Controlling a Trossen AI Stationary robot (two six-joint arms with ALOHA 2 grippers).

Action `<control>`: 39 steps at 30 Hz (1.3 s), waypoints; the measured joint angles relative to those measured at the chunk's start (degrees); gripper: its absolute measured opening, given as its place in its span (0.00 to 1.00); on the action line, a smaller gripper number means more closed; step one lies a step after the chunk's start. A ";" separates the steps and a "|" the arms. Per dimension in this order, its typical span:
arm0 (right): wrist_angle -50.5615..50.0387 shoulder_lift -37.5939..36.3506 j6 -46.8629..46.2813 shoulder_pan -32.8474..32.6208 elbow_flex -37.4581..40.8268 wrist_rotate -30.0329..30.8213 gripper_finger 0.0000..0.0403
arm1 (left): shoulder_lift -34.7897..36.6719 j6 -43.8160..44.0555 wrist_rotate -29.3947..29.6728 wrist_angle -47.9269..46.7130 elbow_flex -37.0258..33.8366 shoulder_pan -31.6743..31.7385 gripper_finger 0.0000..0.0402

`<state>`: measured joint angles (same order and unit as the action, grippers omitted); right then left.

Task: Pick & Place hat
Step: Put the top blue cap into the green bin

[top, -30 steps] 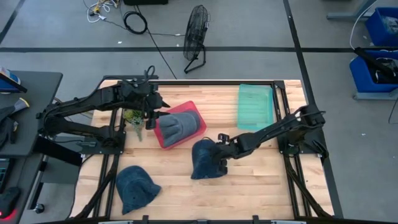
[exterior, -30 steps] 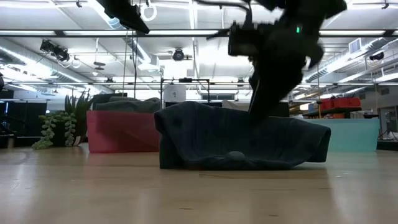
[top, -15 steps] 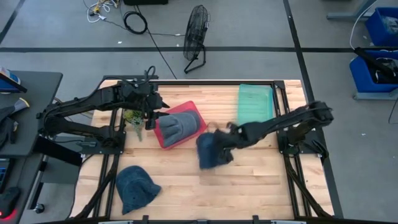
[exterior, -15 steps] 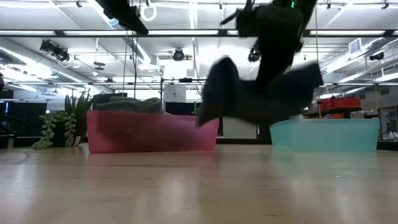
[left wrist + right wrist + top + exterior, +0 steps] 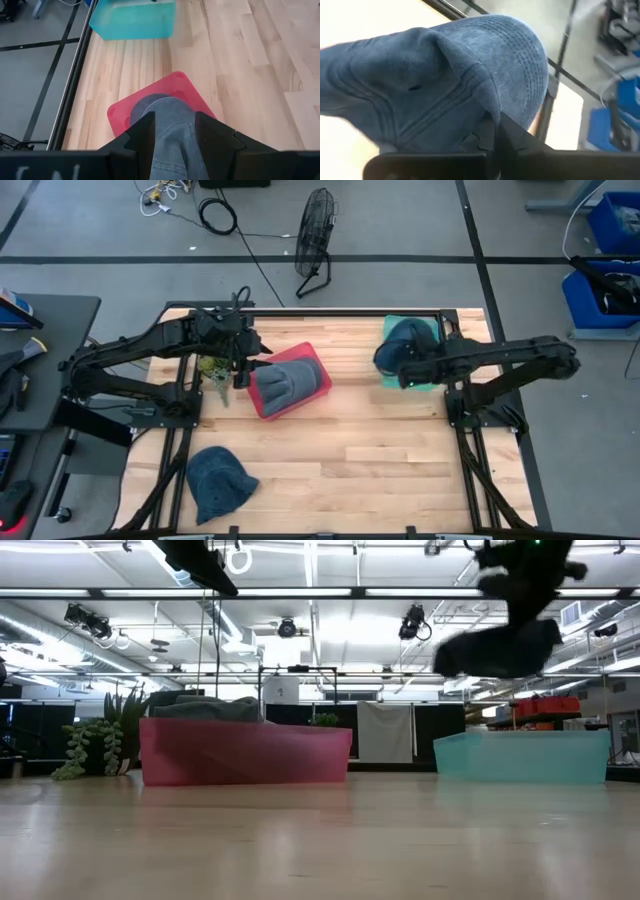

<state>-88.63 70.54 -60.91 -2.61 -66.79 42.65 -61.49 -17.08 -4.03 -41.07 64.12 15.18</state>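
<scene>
My right gripper [image 5: 492, 135] is shut on a dark blue hat [image 5: 402, 345], held in the air over the teal bin [image 5: 520, 755] at the table's far right. In the low view this hat [image 5: 500, 645] hangs well above the bin's rim. A grey-blue hat [image 5: 285, 385] lies in the red bin [image 5: 312, 358] at the far left of centre. My left gripper [image 5: 243, 370] is well above that hat's left end, with nothing between the fingers. A third blue hat [image 5: 220, 480] lies flat on the table at the near left. My right gripper pinches a raised fold of the dark blue hat [image 5: 487, 107] between its two fingers, coming from the table's right side. The hat is lifted clear and bunches around the fingers over the teal bin. My left gripper has nothing between its two fingers, pointing toward the table's right. The grey-blue hat lies in the red bin.
A small green plant [image 5: 212, 366] stands just left of the red bin, under my left arm. A floor fan [image 5: 315, 230] stands beyond the table's far edge. The wooden tabletop [image 5: 350, 470] between the bins and the near edge is bare except for the third blue hat.
My right gripper has taken hold of the dark blue hat at the table's middle and lifted it clear. It has swung the hat up and toward the far right, to above the teal bin. The hat, spread flat on the table before, now hangs bunched.
</scene>
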 joint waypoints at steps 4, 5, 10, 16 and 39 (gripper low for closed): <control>5.99 -3.30 5.89 5.96 8.29 0.64 0.01 | 0.00 0.01 0.00 0.01 0.00 0.01 0.35; 8.56 -3.76 8.85 7.36 10.44 0.64 0.01 | 0.00 0.00 0.00 0.01 0.00 0.01 0.35; 23.35 -4.44 28.19 14.57 18.53 -1.36 0.01 | 0.00 0.02 0.00 0.03 0.02 0.02 0.35; 26.39 -2.40 33.31 22.55 18.61 -7.16 0.01 | 0.00 0.02 0.00 0.05 0.00 0.02 0.35; 23.82 -2.38 38.19 31.09 17.01 -12.26 0.01 | 0.00 0.05 0.00 0.05 0.00 0.02 0.35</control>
<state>-64.81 68.16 -22.72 28.48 -49.78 30.39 -61.49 -17.03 -4.03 -41.01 64.12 15.20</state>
